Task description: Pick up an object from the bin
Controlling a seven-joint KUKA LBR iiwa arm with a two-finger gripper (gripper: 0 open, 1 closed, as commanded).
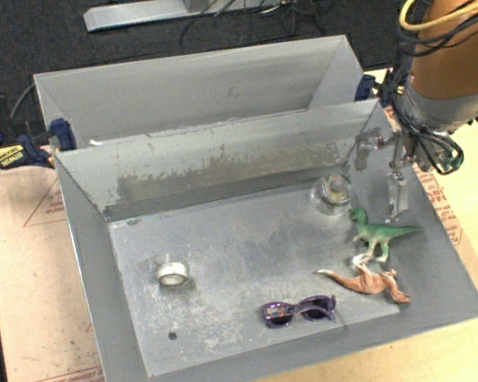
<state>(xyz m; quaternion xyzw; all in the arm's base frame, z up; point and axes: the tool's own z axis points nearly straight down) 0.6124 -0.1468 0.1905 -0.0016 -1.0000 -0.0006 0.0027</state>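
My gripper (380,181) hangs over the bin's right side, near the sloping right wall, open with nothing between its fingers. Just to its left lies a small clear round thing (331,192) on the bin floor. Directly below the gripper in the view stands a green toy dinosaur (377,232), close to the nearer fingertip. A brown-orange toy dinosaur (370,279) lies just in front of the green one, touching or nearly touching it.
A pair of purple sunglasses (299,310) lies by the front wall, left of the dinosaurs. A small white tape roll (172,273) sits alone at the left. The arm with its orange cover comes in over the right rim.
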